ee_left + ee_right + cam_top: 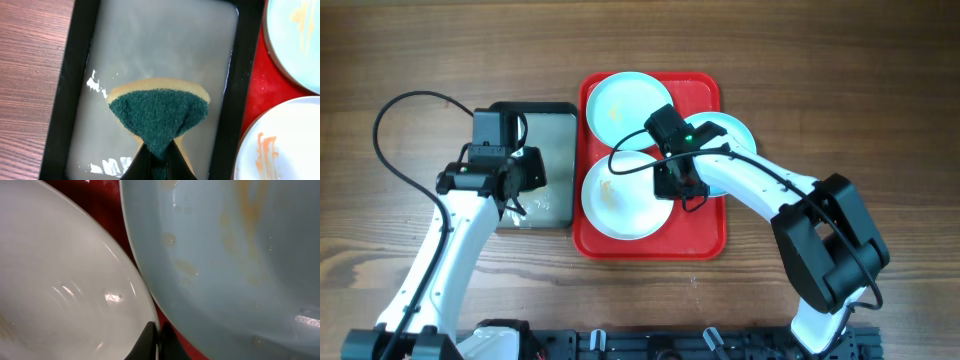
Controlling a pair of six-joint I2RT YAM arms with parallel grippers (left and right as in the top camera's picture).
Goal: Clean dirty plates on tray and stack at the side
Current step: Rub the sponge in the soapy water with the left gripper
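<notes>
The red tray (705, 235) holds three plates. A mint plate (625, 103) lies at the back, a white plate (620, 200) with orange smears at the front, and a second mint plate (732, 140) lies at the right, reaching over the tray's rim. My right gripper (677, 185) is shut on the white plate's right rim; the right wrist view shows the fingers (159, 336) pinching that rim (65, 280) next to the stained mint plate (240, 255). My left gripper (159, 161) is shut on a green-and-yellow sponge (157, 112) over the black tray.
The black-rimmed tray (558, 115) with cloudy grey water (160, 45) stands directly left of the red tray. Bare wooden table lies around both trays. The stained rims of the mint plate (295, 40) and white plate (285, 145) show at the right of the left wrist view.
</notes>
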